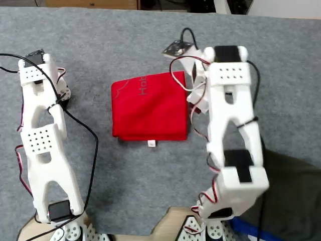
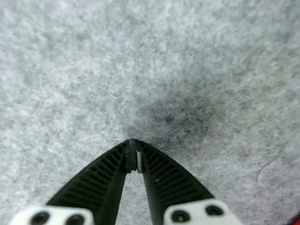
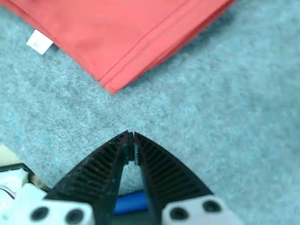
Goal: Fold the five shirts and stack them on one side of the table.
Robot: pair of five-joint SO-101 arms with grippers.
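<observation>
Nearest the arms' bases, a heap of dark green cloth (image 1: 293, 193) is seen on the right arm's side of the red shirt (image 1: 149, 108), well apart from it and closer to the desk's front edge. A small blue object (image 1: 249, 229) is tucked just beside that cloth, and what it is cannot be told. The left arm (image 1: 42, 140) is stretched out over the grey felt desk (image 1: 100, 45) on the opposite side of the red shirt, clear of it. The left claw (image 2: 132, 154) is held just above bare felt, its black ribbed jaws pressed together with nothing between them. The right arm (image 1: 233, 115) is extended close along the other edge of the red shirt. The right claw (image 3: 131, 147) is likewise closed on nothing, poised over the felt just short of a corner of the garment (image 3: 117, 33), not touching it. The red shirt itself is laid flat near the middle of the desk, folded into a neat square with layered hems showing at the corner. A white tag (image 1: 151, 144) sticks out from its near edge onto the felt.
</observation>
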